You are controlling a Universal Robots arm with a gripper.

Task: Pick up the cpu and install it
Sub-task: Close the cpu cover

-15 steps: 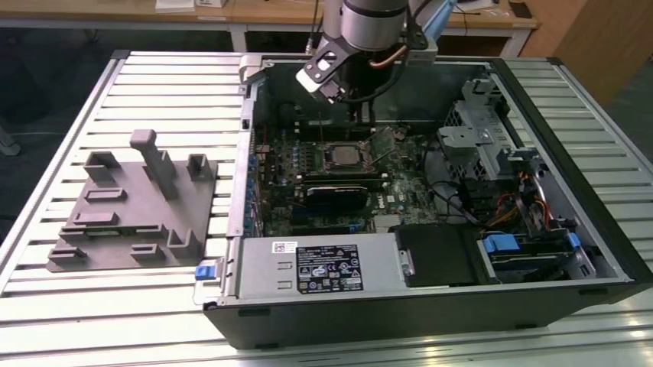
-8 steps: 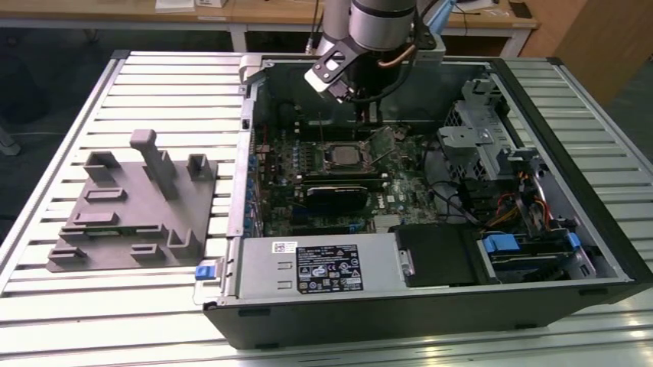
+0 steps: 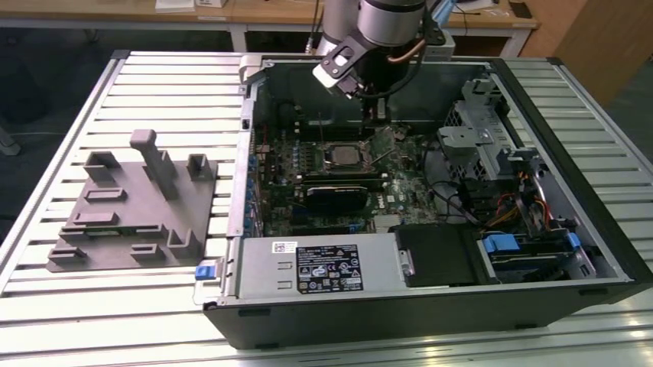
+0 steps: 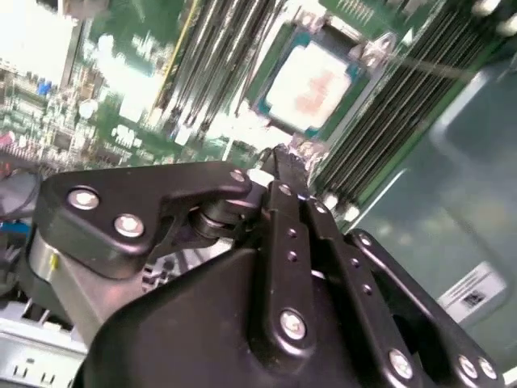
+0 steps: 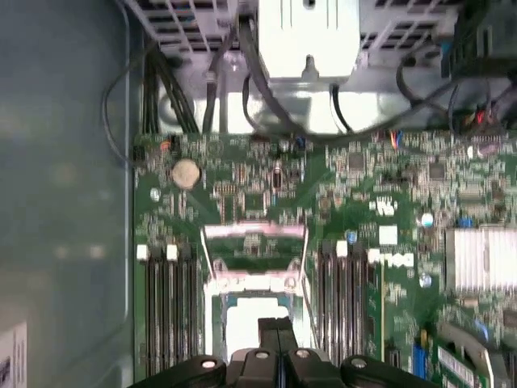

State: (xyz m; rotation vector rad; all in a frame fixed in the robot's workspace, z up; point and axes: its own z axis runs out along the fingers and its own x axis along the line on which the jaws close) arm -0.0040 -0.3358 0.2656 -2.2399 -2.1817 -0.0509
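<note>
- Inside the open computer case on the slatted table, the arm's gripper hangs over the far part of the motherboard, as I see it in the exterior view.
- The cpu lies flat in its socket on that board, silvery face up. It is near the gripper tip and lower, toward the exterior view's left.
- In the second wrist view the cpu sits square within the socket frame and apart from the gripper, with a strip of board showing between them.
- The 2 fingers are pressed together in both wrist views, with no gap between them, and they grip nothing.
- In the first wrist view the gripper crosses in front of the bright face of the cpu, and I cannot tell from there whether it touches the chip.
- The socket's metal bracket is folded back beyond the chip, and memory slots run along both sides of the socket.
- The grey plastic fixture rests on the table just outside the case, toward the exterior view's left.
- A grey box with a white label sits in the near end of the case.
</note>
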